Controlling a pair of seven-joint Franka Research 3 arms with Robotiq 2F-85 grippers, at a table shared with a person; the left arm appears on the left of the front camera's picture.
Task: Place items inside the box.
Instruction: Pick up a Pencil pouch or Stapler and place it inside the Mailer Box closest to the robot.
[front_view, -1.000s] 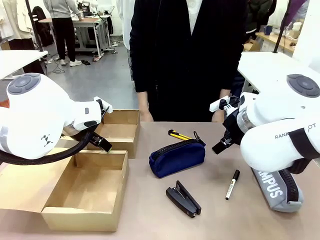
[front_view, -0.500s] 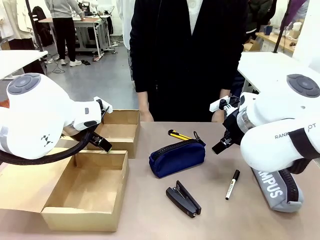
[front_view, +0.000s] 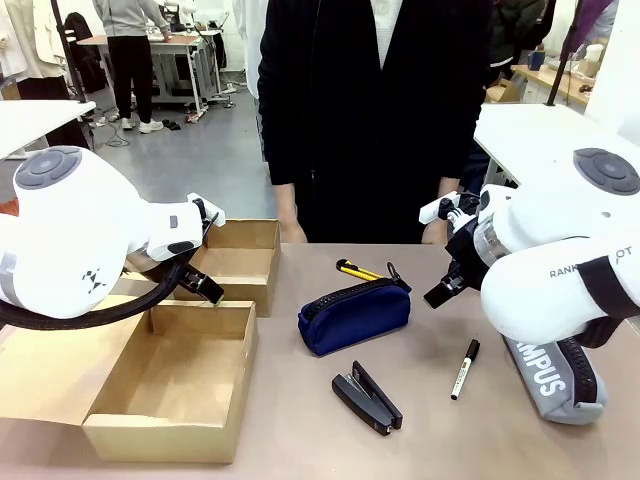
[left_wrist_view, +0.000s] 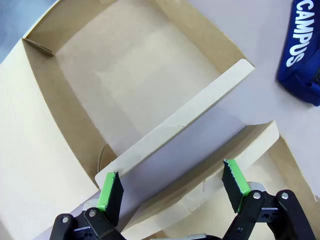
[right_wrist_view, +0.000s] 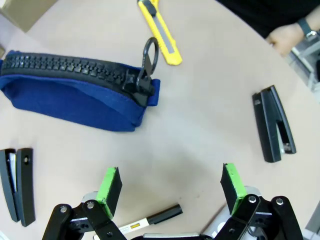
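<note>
Behind the worktop a person in dark clothes is seen standing. Nothing is found to have changed over the last second: both arms are held where they were. At the left the open cardboard box lies empty, and the left gripper is poised over its edge, fingers spread, nothing pinched. Next come the navy pencil case, the utility knife behind it, a black stapler in front, then the white marker. The right gripper is held above these, fingers spread and empty, a second stapler beyond. The grey pencil case lies at the far right. Nothing is packed yet, so the task is judged barely begun.
</note>
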